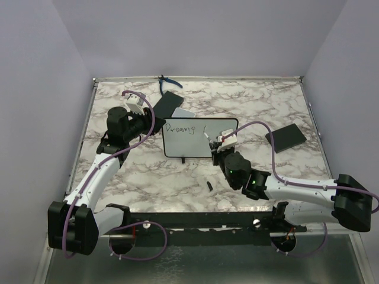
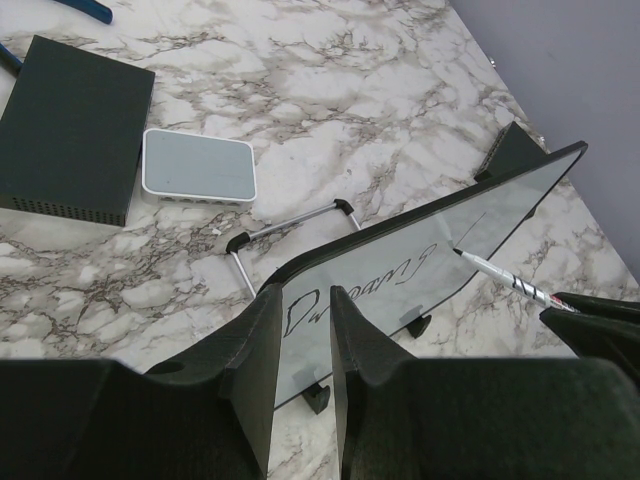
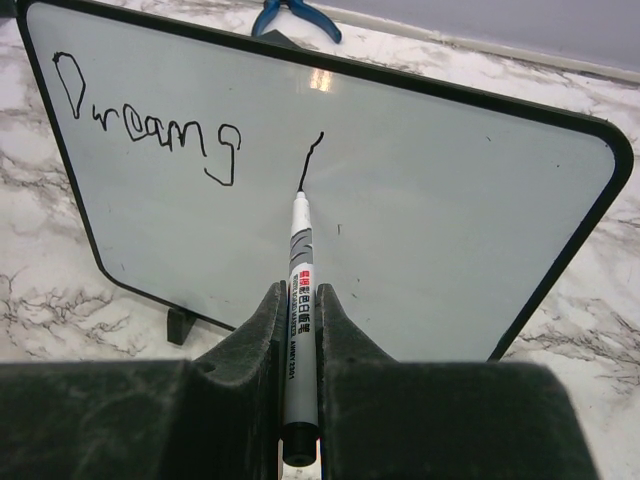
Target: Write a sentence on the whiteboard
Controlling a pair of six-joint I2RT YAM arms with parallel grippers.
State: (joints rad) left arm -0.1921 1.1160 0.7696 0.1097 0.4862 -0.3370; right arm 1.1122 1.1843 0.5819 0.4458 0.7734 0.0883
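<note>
Your right gripper [image 3: 300,305] is clamped on the marker [image 3: 302,245], tip touching the whiteboard [image 3: 450,230], which stands mid-table, nearer the far edge. The sentence [image 3: 140,125] shows "Dreams" plus one stroke, so the second word is probably begun. The left gripper [image 2: 303,310] pinches the board's left edge. Next: letter rightward with light pressure.

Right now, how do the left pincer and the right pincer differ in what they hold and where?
The left pincer is shut on the left edge of the whiteboard; the right pincer is shut on a marker. The left pincer sits at the board's side, while the right pincer faces its front, marker tip on the unfinished sentence. Both are closed on something.
</note>
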